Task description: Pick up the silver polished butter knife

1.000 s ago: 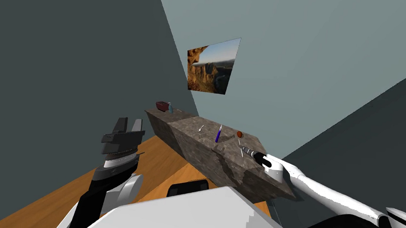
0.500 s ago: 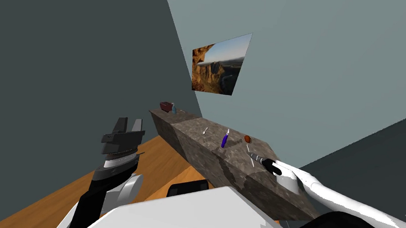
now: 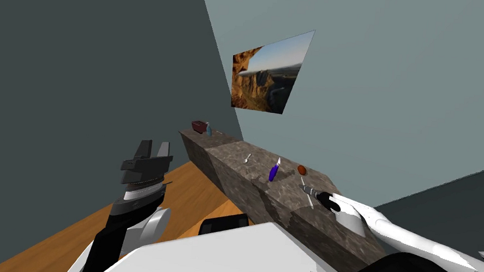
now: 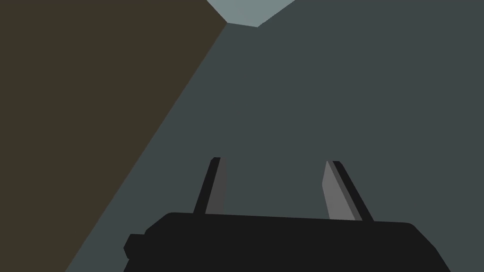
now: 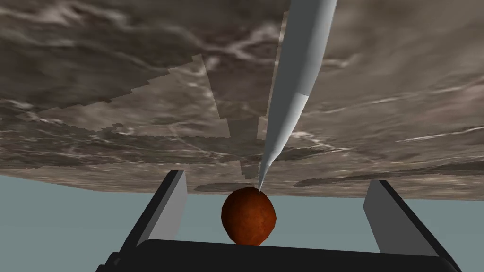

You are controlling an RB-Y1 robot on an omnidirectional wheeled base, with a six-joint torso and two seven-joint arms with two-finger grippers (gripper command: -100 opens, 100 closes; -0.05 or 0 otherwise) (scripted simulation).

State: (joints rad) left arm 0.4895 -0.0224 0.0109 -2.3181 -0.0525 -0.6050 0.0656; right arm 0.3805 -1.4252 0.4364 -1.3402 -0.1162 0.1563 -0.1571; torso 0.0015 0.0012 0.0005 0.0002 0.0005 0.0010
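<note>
Fingers (image 5: pixel 168 208) of the right gripper (image 5: pixel 278 177) stand wide apart and hold nothing. Just ahead, in line with the gap between them, lies the butter knife (image 5: pixel 298 80). It is a slim, pale grey blade lying flat on the mottled stone counter (image 5: pixel 118 71), its tapered point aimed at a small reddish-brown ball (image 5: pixel 248 216) (whether tip and ball touch I cannot tell). In the head view the right arm reaches low over the counter's near end, and the gripper sits over the knife's middle.

Over the last second my base or torso has swung, so the whole counter has slid across the head view; that is my move, not the objects'. What counts is that the gripper, beside the knife a second ago, has crept onto it. The approach looks nearly done: what remains is to lower, straddle the thin blade and pinch.

Farther along the counter are a purple-handled tool (image 3: pixel 273 171) and a small white utensil (image 3: pixel 248 158), both well apart from the knife. The left gripper (image 4: pixel 274 161) is raised at my left side, fingers likewise spread and empty.
</note>
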